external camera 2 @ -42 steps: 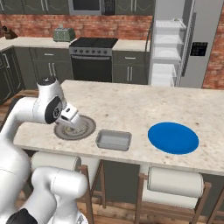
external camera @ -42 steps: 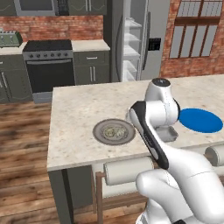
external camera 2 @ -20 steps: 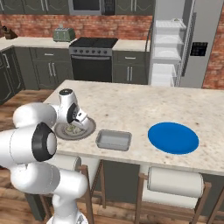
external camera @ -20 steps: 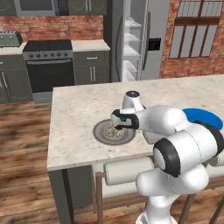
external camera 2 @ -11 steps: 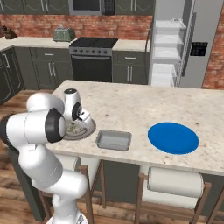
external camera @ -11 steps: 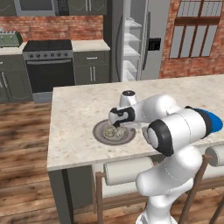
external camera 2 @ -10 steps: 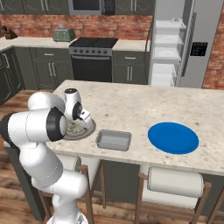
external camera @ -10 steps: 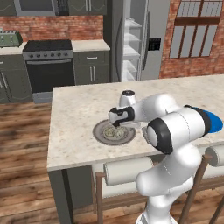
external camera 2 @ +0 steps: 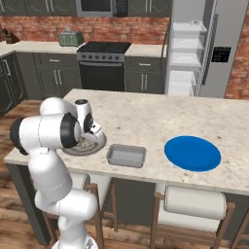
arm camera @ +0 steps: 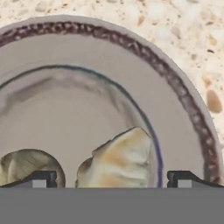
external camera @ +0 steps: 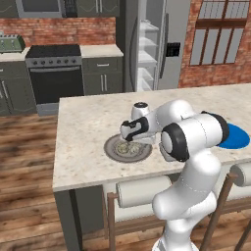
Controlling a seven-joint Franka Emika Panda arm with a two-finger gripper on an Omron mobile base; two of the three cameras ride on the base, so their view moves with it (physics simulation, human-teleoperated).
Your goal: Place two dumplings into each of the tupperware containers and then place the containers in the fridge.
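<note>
Two rear base views, close hand view, shared grey plate (external camera: 112, 150).

Lighting: even, bright, diffuse render; no glare.
Soft faint shadows under the arm on the tabletop (external camera: 88, 122); base views slightly pixelated, hand view close-up soft, coarse-textured toward 1 o'clock.

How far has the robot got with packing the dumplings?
Nothing is packed yet: the tupperware container sits empty and the dumplings lie on the grey plate. The open gripper straddles one dumpling. Filling the containers and moving them to the fridge remains.
</note>
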